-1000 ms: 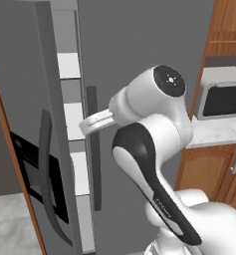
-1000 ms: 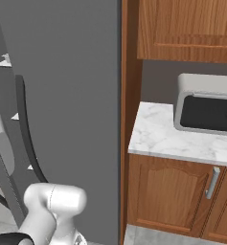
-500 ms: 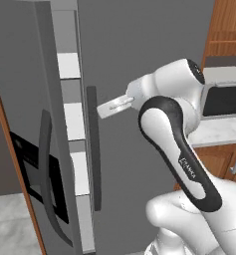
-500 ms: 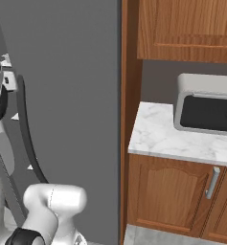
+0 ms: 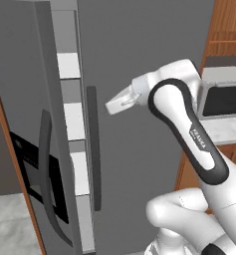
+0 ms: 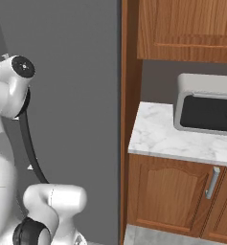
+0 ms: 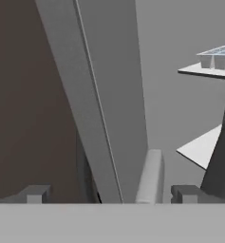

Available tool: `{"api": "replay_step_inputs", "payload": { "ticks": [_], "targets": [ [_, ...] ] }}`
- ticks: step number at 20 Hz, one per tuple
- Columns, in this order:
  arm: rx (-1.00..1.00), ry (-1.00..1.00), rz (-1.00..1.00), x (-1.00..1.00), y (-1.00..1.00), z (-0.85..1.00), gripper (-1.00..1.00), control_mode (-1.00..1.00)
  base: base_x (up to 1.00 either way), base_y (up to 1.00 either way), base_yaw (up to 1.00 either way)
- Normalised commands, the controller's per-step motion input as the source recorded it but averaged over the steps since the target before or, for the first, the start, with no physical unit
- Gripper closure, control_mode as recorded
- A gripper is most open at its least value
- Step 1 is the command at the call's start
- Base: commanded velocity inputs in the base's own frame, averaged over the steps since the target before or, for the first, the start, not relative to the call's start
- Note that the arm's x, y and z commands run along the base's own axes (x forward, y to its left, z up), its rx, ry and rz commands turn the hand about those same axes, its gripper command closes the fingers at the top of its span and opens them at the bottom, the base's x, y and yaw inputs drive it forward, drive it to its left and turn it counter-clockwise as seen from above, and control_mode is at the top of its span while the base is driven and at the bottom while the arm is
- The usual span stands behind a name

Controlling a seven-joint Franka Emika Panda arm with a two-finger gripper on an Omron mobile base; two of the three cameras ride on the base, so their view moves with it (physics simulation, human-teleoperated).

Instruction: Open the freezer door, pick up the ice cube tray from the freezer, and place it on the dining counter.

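The freezer door (image 5: pixel 25 94), matte grey with a black dispenser panel (image 5: pixel 40 174) and a dark curved handle (image 5: pixel 46 169), stands ajar at the left. White shelves of the freezer (image 5: pixel 72 119) show in the gap. My gripper (image 5: pixel 111 106) hangs in front of the plain grey door, right of that gap. In the hand view my gripper (image 7: pixel 109 194) is open, its fingertips (image 7: pixel 35 193) wide apart with nothing held, facing the door's edge (image 7: pixel 90 118). The pale-blue ice cube tray (image 7: pixel 219 56) rests on a white shelf (image 7: pixel 199 71) at the upper right. The dining counter is out of view.
The plain grey door carries a dark vertical handle (image 5: pixel 92 149). To the right are wooden cabinets (image 6: pixel 177 196), a small marble counter (image 6: pixel 158 134) and a microwave (image 6: pixel 208 107). A lower white shelf (image 7: pixel 201 149) sits inside the freezer.
The hand has drawn back to the right, away from the door gap, and the elbow has swung up and right. The jaws have spread a little wider.
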Motion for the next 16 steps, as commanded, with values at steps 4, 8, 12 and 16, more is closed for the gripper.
{"api": "replay_step_inputs", "payload": {
  "ticks": [4,8,12,16],
  "targets": [
    [0.07,-0.01,0.16,0.13,0.20,0.00,-1.00,-1.00,0.00,0.00,0.00],
    [0.09,-0.02,0.13,0.10,0.20,0.00,-1.00,-1.00,0.00,0.00,0.00],
    [0.06,0.00,0.08,0.05,0.44,0.00,-1.00,-1.00,0.00,0.00,0.00],
    [0.02,0.00,0.04,0.01,0.52,0.00,-1.00,-1.00,0.00,0.00,0.00]
  ]
}}
